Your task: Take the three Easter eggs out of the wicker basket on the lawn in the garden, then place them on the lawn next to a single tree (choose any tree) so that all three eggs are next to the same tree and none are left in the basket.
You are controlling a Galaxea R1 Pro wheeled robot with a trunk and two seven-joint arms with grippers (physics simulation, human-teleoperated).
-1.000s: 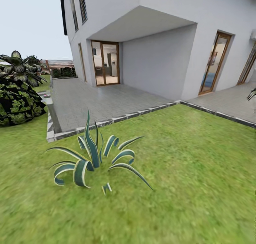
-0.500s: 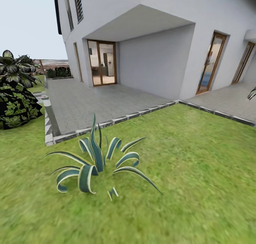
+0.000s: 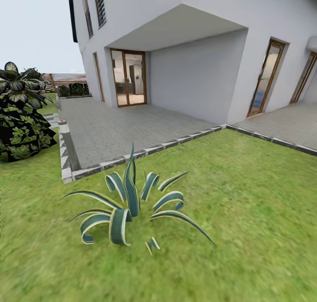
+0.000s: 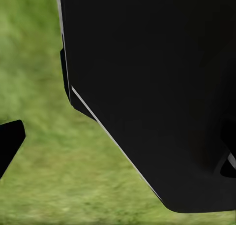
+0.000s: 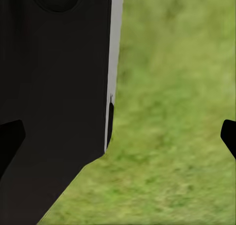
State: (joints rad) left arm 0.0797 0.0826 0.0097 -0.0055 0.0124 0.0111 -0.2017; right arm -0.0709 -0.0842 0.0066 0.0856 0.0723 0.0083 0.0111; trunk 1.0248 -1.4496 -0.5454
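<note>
Large black robot panels [image 4: 157,87] block much of both wrist views, with blurred mottled grass behind. The left gripper [image 4: 7,146] shows 2 dark fingertips far apart, so it is open. The right gripper [image 5: 118,136] has 2 tips far apart with nothing between them. On the lawn [image 3: 246,214] nearby stands a striped, spiky agave [image 3: 132,205]; beyond lie grey paving [image 3: 132,126] and a white house [image 3: 198,51].

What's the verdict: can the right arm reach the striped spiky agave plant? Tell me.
Probably not: the striped spiky agave plant stands ahead on the lawn, while the right gripper hangs over grass.
</note>
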